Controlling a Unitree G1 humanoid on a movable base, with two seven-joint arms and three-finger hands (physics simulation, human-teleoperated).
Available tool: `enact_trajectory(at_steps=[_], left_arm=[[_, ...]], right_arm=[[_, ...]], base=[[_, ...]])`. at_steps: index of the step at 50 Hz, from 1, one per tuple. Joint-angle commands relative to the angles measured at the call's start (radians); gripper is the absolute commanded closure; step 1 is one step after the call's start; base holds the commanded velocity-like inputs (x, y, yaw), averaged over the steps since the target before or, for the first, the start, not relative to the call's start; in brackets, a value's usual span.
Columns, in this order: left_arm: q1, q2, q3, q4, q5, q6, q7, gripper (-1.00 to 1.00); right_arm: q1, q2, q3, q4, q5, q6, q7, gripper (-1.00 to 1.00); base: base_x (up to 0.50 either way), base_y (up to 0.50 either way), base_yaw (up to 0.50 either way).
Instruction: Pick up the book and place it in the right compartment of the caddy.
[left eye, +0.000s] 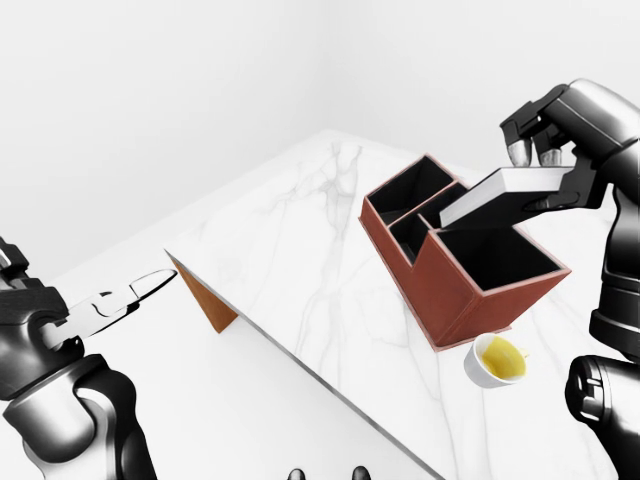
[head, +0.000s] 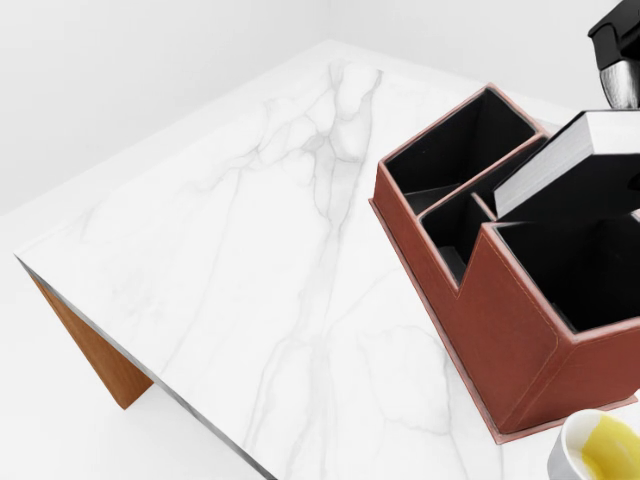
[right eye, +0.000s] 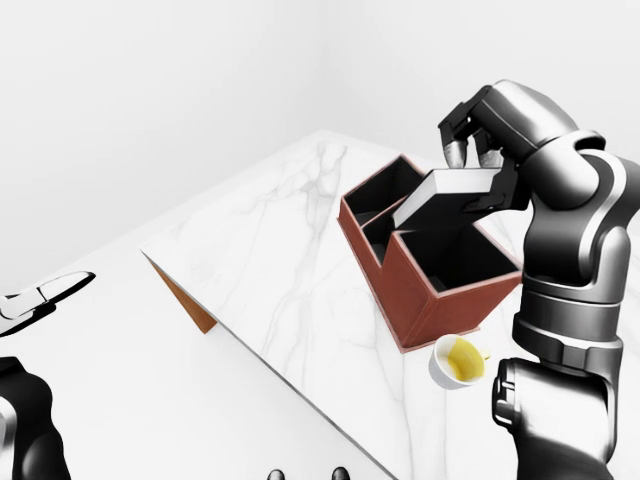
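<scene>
The book (left eye: 500, 196) has a dark cover and white page edges. My right hand (left eye: 545, 172) is shut on its upper end and holds it tilted above the brown caddy (left eye: 450, 292). The book's lower end points down toward the divider between the caddy's small compartments and its large compartment on the right (head: 590, 270). I cannot tell whether the book touches the caddy. My left hand (left eye: 125, 298) is open and empty at the left of the left-eye view, off the table's edge.
A white cup (left eye: 497, 360) with a yellow inside stands just below the caddy's near corner. The white marble table (left eye: 300, 250) has a sharp left corner over a wooden leg (left eye: 212, 302). White walls lie beyond.
</scene>
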Motion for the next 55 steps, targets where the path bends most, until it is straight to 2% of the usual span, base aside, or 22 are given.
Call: enact_trajectory(at_steps=[1,19,55], left_arm=[[0.001,-0.001,-0.001,-0.004,0.002,0.003,0.001,-1.00],[0.003,-0.002,0.000,0.004,0.001,-0.007,-0.002,-1.00],[0.001,-0.002,-0.004,0.003,0.006,-0.003,-0.002,-1.00]], right_arm=[[-0.003,-0.035,-0.024,0.010,-0.001,0.000,-0.022,1.00],[0.021,-0.059,-0.038,0.028,0.009,0.000,-0.035,1.00],[0.040,-0.078,-0.048,0.074,0.016,0.000,-0.054,1.00]], base=[[0.00,0.00,0.00],[0.00,0.00,0.00],[0.00,0.00,0.00]])
